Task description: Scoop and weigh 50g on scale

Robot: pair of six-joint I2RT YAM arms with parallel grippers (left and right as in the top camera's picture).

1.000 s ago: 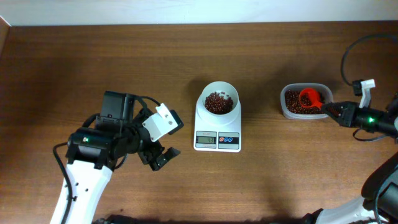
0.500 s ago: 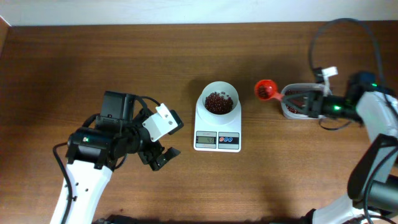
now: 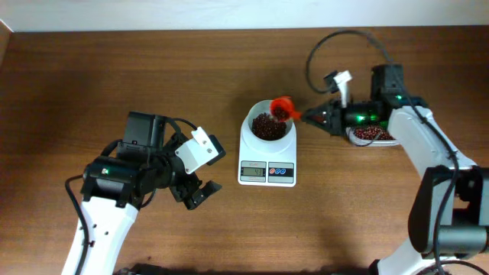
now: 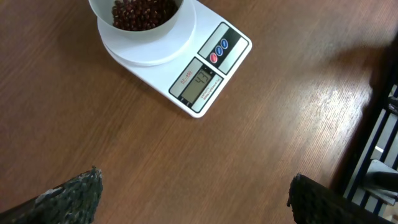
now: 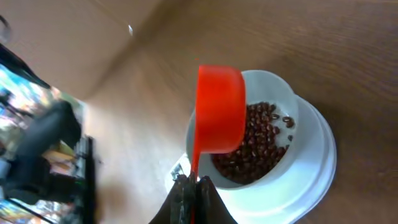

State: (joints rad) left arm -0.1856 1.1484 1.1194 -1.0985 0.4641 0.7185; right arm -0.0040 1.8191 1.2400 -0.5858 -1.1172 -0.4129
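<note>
My right tool [image 3: 312, 116], clamped on the red scoop [image 3: 283, 108], is now tipping it over the scale [image 3: 267, 173], no longer beside it. My left tool [image 3: 200, 192] is staying wide open, empty.

White and black twin robot arms

The left arm [image 3: 98, 229] has a long white link, black boxy joint housings, one small green light, thin black cables and a white camera block [image 3: 201, 150]. The left end effector [image 3: 195, 192] carries dark, grainy pads [image 4: 73, 194]. The right arm [image 3: 419, 137] is also white, with green lights and a looping black cable [image 3: 334, 33].
</note>
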